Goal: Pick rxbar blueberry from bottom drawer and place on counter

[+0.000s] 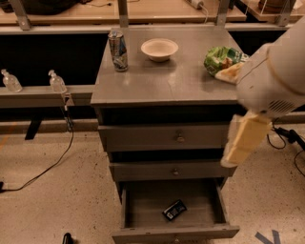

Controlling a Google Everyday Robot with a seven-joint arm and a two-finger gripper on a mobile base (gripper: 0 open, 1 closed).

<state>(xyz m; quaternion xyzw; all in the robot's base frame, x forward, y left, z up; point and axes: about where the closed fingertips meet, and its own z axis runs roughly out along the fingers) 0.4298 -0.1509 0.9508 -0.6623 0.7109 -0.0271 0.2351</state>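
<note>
The rxbar blueberry (174, 209), a small dark shiny bar, lies flat on the floor of the open bottom drawer (145, 202), slightly right of its middle. The grey counter (167, 78) tops the cabinet above two closed drawers. My white arm fills the right side of the view. Its cream-coloured gripper (238, 145) hangs in front of the cabinet's right edge, at the height of the upper two drawers, well above and to the right of the bar. It holds nothing that I can see.
On the counter stand a drink can (118, 50), a white bowl (159, 48) and a green chip bag (220, 58), partly behind my arm. A tan workbench (152, 9) runs behind. Two small bottles (57, 82) sit on a ledge at left. Cables (52, 164) lie on the floor.
</note>
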